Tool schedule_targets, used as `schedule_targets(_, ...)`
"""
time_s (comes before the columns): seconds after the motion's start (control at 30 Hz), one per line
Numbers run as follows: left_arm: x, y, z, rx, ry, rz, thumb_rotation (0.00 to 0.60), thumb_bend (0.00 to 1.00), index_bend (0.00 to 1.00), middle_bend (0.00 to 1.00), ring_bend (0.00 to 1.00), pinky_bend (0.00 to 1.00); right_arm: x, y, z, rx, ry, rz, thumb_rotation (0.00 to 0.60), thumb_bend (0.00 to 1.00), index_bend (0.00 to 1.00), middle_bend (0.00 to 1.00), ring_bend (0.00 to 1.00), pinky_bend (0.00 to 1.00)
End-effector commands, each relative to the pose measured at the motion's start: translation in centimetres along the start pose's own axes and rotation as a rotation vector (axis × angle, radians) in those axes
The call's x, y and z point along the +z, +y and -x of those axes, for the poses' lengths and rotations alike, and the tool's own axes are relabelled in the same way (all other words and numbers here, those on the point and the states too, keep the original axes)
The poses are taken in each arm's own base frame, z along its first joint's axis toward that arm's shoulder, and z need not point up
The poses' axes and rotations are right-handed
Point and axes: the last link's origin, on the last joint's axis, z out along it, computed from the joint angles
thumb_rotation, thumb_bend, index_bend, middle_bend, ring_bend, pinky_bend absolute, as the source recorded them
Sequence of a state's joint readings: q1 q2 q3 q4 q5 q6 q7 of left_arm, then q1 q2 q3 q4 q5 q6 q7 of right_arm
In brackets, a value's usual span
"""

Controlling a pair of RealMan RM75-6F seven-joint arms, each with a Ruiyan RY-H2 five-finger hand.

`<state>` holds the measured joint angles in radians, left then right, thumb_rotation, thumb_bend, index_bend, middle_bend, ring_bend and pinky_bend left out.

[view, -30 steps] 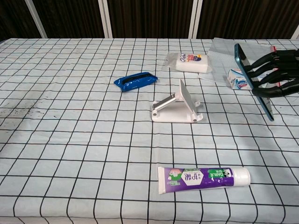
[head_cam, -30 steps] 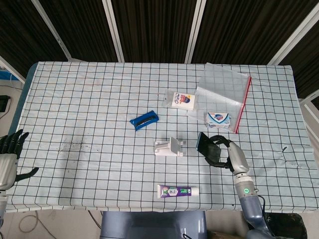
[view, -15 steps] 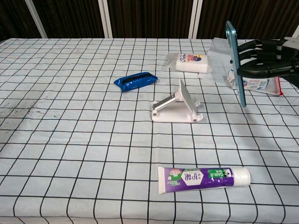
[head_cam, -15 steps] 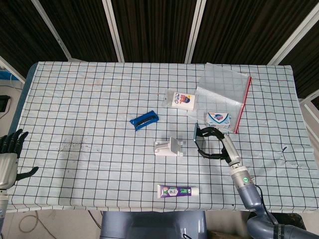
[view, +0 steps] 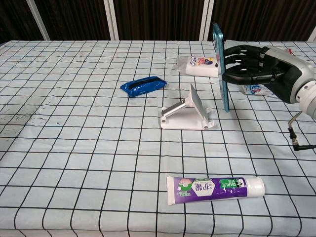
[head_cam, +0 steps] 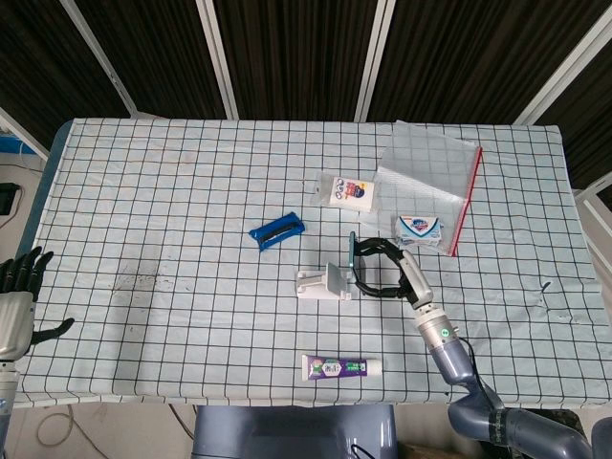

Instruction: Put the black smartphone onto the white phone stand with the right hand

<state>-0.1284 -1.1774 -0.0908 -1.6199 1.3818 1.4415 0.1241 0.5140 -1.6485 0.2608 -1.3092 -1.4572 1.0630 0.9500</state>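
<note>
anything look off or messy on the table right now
One thing: dark speckled smudges stain the checked tablecloth near its left edge. Otherwise nothing stands out: the right hand holds the black smartphone upright on edge beside the white phone stand, not yet on it.

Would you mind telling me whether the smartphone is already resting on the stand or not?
Not yet. The right hand holds the smartphone upright on edge in the air, just right of the white phone stand, apart from it.

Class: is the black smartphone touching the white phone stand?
Apart. The chest view shows checked cloth between the black smartphone, gripped upright by the right hand, and the white phone stand.
</note>
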Motion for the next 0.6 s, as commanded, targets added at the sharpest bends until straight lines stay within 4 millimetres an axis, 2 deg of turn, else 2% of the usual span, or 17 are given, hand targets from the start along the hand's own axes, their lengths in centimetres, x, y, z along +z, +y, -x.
schedule_targets(0.03, 0.0, 0.0, 0.0, 0.0, -0.001, -0.002, 0.6, 0.0, 0.0, 0.0, 0.0, 0.0, 0.3, 0.2, 0.7, 0.021, -0.016, -0.009, 0.6, 0.48, 0.51, 0.55, 0.33, 0.21)
schedule_targets(0.23, 0.1, -0.1, 0.1, -0.002, -0.004, -0.009, 0.6, 0.0, 0.0, 0.0, 0.0, 0.0, 0.4, 0.3, 1.7, 0.05, -0.032, -0.016, 0.6, 0.48, 0.51, 0.55, 0.33, 0.21)
schedule_targets(0.6, 0.1, -0.1, 0.1, -0.005, -0.011, -0.012, 0.6, 0.0, 0.0, 0.0, 0.0, 0.0, 1.1, 1.0, 2.1, 0.053, -0.027, -0.008, 0.6, 0.48, 0.51, 0.55, 0.33, 0.21)
